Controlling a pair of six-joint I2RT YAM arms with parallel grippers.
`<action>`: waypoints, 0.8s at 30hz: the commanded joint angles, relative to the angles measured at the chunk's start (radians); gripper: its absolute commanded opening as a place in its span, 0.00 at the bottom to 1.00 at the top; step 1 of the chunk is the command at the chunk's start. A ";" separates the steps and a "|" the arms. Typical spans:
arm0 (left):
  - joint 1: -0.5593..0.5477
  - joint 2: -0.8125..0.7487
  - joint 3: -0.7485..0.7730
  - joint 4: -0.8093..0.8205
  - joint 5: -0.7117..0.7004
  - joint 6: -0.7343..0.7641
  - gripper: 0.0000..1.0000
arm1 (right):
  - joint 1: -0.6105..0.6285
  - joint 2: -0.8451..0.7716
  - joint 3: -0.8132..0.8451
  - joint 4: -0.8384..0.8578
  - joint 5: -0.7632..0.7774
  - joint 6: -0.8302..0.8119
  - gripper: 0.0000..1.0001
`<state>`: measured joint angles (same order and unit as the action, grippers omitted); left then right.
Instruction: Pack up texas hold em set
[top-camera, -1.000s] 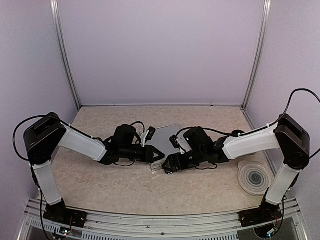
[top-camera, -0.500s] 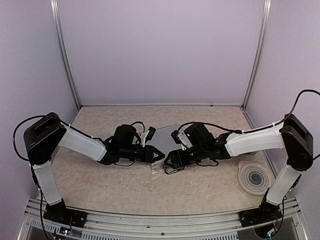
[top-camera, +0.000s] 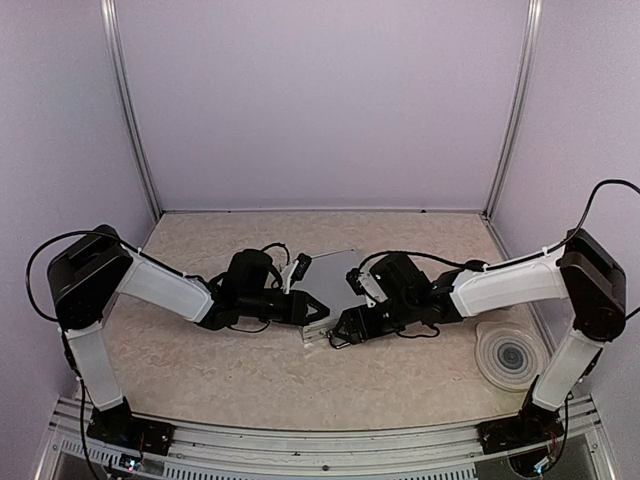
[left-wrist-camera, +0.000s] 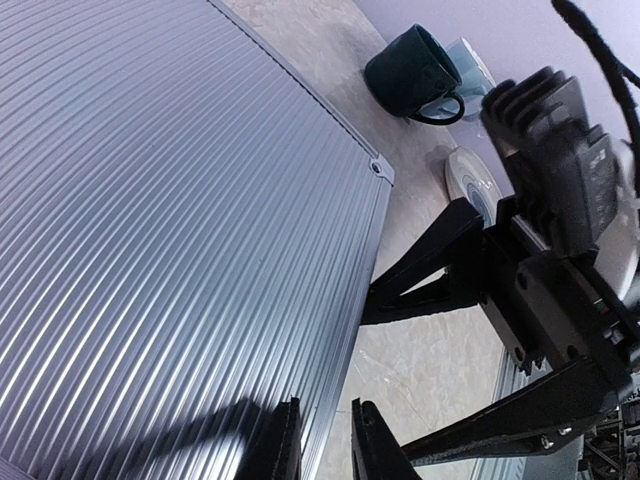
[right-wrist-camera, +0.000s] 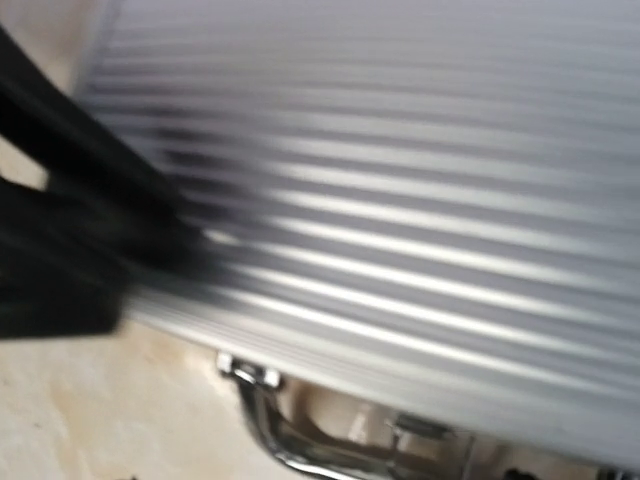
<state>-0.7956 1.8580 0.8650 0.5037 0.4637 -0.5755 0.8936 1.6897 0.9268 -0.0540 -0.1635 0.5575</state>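
Silver case (top-camera: 335, 262): left hand (top-camera: 322, 312), reaching low, pinches its edge; right hand (top-camera: 340, 335) gapes beside.

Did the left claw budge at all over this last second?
No. The left claw stays at the same spot on the front edge of the ribbed silver aluminium case, which hasn't shifted either.

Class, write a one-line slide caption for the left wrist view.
Left claw at the edge of the closed ribbed aluminium case; dark mug and pale-blue mug beyond.
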 joint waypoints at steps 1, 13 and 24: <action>-0.006 0.013 0.014 -0.007 0.019 0.003 0.19 | 0.012 0.042 -0.022 0.030 0.001 0.032 0.77; -0.007 -0.003 -0.005 -0.001 0.011 0.000 0.19 | 0.014 0.128 0.003 0.094 -0.043 0.040 0.71; -0.007 -0.012 -0.009 -0.001 0.011 0.003 0.19 | 0.013 0.118 0.006 0.087 -0.087 0.118 0.37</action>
<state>-0.7956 1.8580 0.8650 0.5041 0.4648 -0.5762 0.8909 1.8103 0.9245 0.0311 -0.1761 0.6285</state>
